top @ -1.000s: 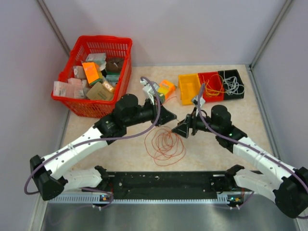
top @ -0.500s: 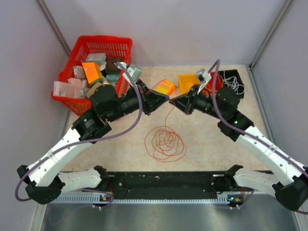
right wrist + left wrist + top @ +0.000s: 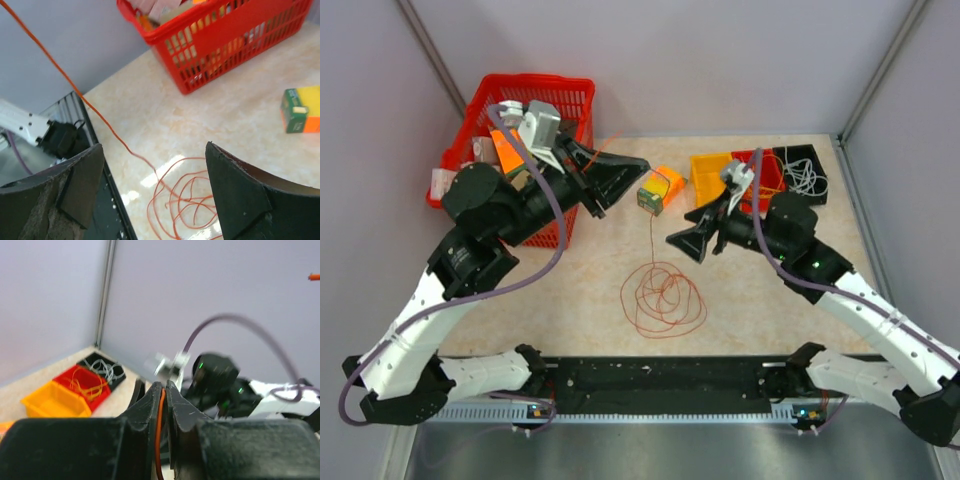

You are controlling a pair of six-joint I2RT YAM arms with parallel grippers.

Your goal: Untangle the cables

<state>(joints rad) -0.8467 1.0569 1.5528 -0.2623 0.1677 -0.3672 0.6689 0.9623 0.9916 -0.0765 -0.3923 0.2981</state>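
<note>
— Where is the orange wire (image 3: 663,298)?

— Most of it lies in loose loops on the desk (image 3: 740,310), at about 6 o'clock. One strand climbs from the coil toward 12 o'clock, past the box (image 3: 660,188), up to the left jaws.

— How do those jaws stand?

— They are pinched together on that strand, raised at about 11 o'clock, just in front of the red basket (image 3: 535,80).

— And the right jaws?

— They are spread wide and hold nothing, at 1 o'clock from the coil. In their own camera the strand slants down to the coil beyond them.

— Any other wires?

— At 2 o'clock, a yellow wire (image 3: 763,180) lies in the red bin (image 3: 770,153) and a white wire (image 3: 805,180) in the black bin (image 3: 800,150).

— Is any writing legible?

— No. The box is orange, yellow and green with a pale label, too blurred to read. The packets in the basket are too small to read.
</note>
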